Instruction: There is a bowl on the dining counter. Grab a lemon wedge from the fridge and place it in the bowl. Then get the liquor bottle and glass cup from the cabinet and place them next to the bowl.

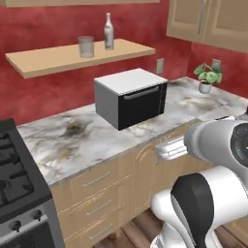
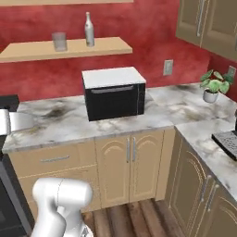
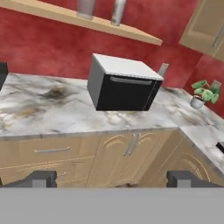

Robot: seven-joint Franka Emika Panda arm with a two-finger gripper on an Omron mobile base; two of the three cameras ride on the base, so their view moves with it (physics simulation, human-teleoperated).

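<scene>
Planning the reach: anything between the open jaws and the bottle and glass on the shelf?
Nothing directly. The bottle and glass stand unblocked on the shelf; the microwave sits below it on the counter.

A black microwave with a white top [image 1: 131, 97] sits on a marble wall counter [image 1: 72, 140], its dark door facing the room. A small potted plant [image 1: 208, 77] stands in the corner where the counter turns beneath a red wall [image 2: 152, 32]. An electrical outlet [image 2: 168, 67] is set into the wall just right of the microwave. Light-wood base cabinets with metal handles [image 2: 129, 166] line the counter's front, and a black stove [image 1: 17, 189] adjoins its left end. Panelled upper cabinets [image 2: 206, 23] hang at right.
</scene>
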